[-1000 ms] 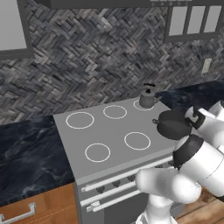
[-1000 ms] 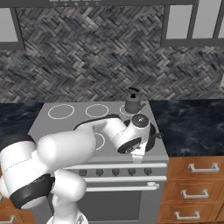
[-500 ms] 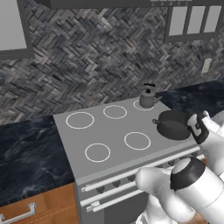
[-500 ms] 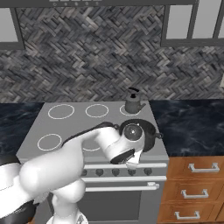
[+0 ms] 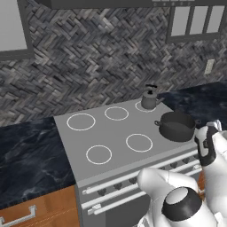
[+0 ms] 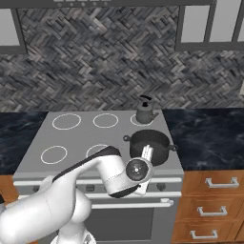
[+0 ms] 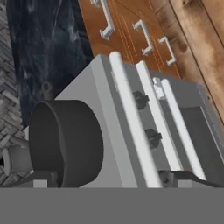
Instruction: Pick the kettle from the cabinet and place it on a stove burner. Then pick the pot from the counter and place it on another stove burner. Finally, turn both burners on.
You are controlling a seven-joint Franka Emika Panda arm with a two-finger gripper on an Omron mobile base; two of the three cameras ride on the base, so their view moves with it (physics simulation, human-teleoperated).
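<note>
The small dark kettle (image 5: 149,99) (image 6: 145,113) stands on the back right burner of the grey stove (image 5: 116,135). The wide dark pot (image 5: 177,127) (image 6: 149,145) sits on the front right burner, just in front of the kettle. My gripper (image 6: 147,154) (image 7: 113,178) hangs low at the stove's front right edge, in front of the pot. It is open, and its dark fingertips (image 7: 40,177) stand wide apart with nothing between them. The hand view looks across the pot (image 7: 65,142) and the row of black knobs (image 7: 153,138) on the stove front.
Black marble counter (image 5: 26,153) (image 6: 207,136) runs on both sides of the stove. Brown drawers with silver handles (image 6: 209,202) (image 7: 131,30) sit to the right, next to the oven door bar (image 7: 131,124). Both left burners (image 5: 98,154) are bare.
The arm has swung down from beside the pot to the stove's front right edge. The gripper has stayed open. Pot and kettle have not moved.
</note>
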